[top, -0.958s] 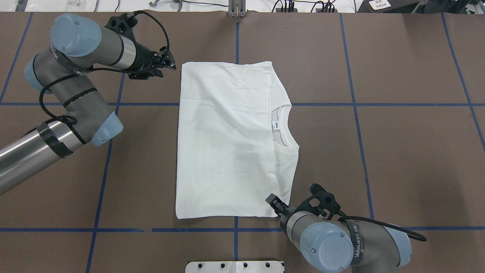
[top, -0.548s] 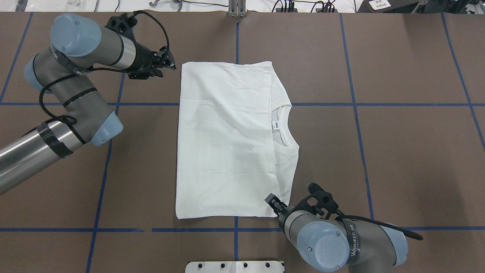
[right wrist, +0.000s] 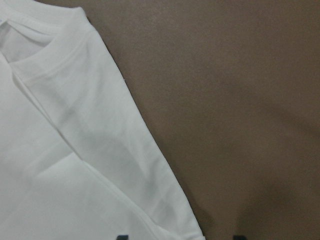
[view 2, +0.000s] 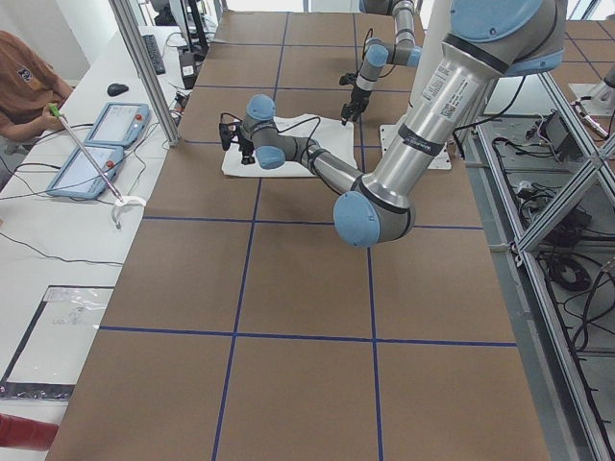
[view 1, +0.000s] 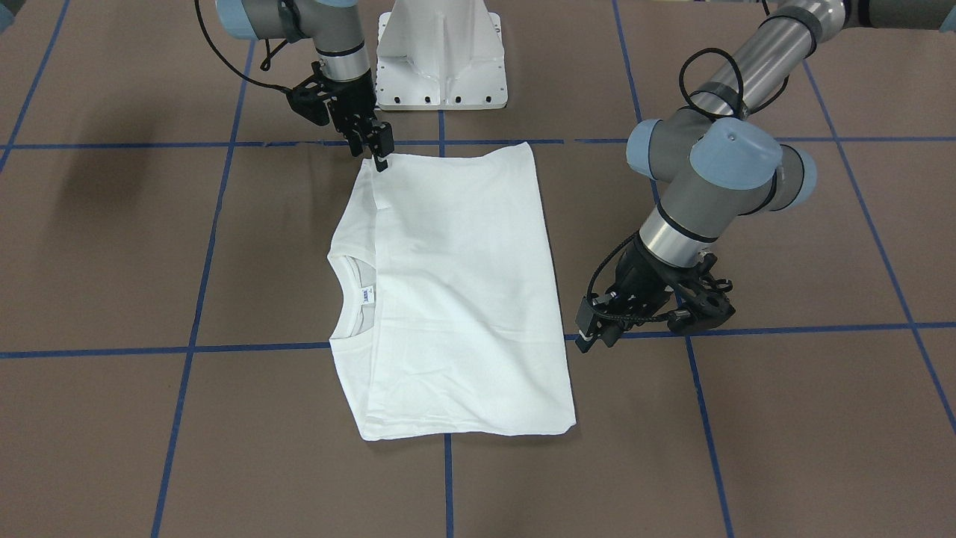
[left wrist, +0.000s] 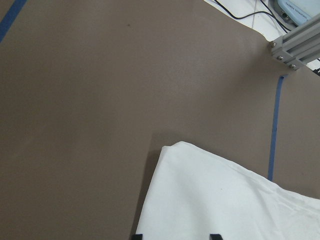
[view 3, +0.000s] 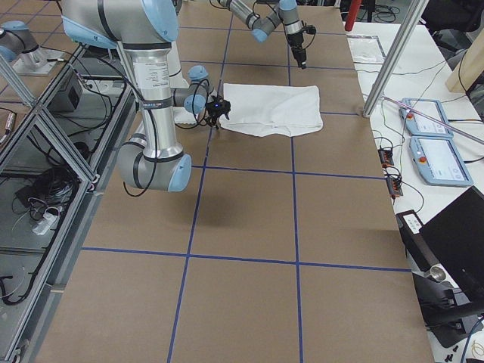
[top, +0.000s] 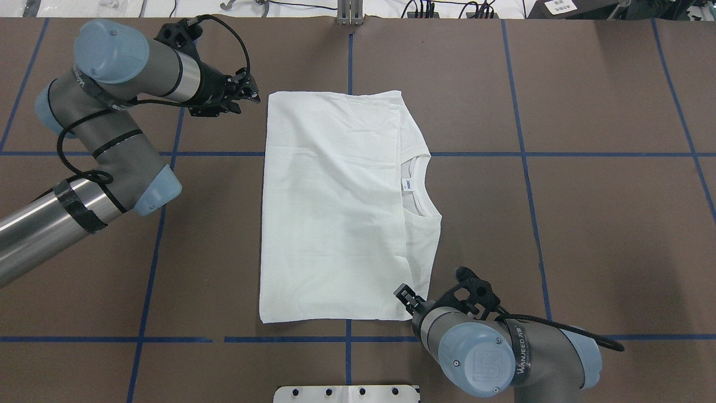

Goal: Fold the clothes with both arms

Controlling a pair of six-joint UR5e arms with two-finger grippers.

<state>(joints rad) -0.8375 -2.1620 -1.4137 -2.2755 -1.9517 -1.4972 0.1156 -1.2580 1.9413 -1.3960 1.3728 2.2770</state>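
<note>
The clothes are one white T-shirt (top: pixel 335 207) lying folded and flat on the brown table, its collar (top: pixel 418 187) and neck label toward the right edge. My left gripper (top: pixel 254 95) hovers open just off the shirt's far left corner (left wrist: pixel 172 150), jaws about half spread in the left wrist view. My right gripper (top: pixel 404 295) stands open over the near right corner, where the cloth's edge (right wrist: pixel 165 190) runs between its spread jaws. From the front, the shirt (view 1: pixel 455 299) has the left gripper (view 1: pixel 591 336) on its right and the right gripper (view 1: pixel 381 155) at its top left corner.
The white pedestal base (view 1: pixel 441 67) stands at the robot's side of the table, close to the right gripper. Blue tape lines (top: pixel 520 154) cross the brown surface. A person (view 2: pixel 24 86) sits at a side bench with control tablets (view 2: pixel 96 144) behind an aluminium post (view 2: pixel 144 67).
The right arm's elbow has slid left and slightly forward, nudging its gripper a little farther onto the shirt's corner. The left arm and the shirt look unchanged.
</note>
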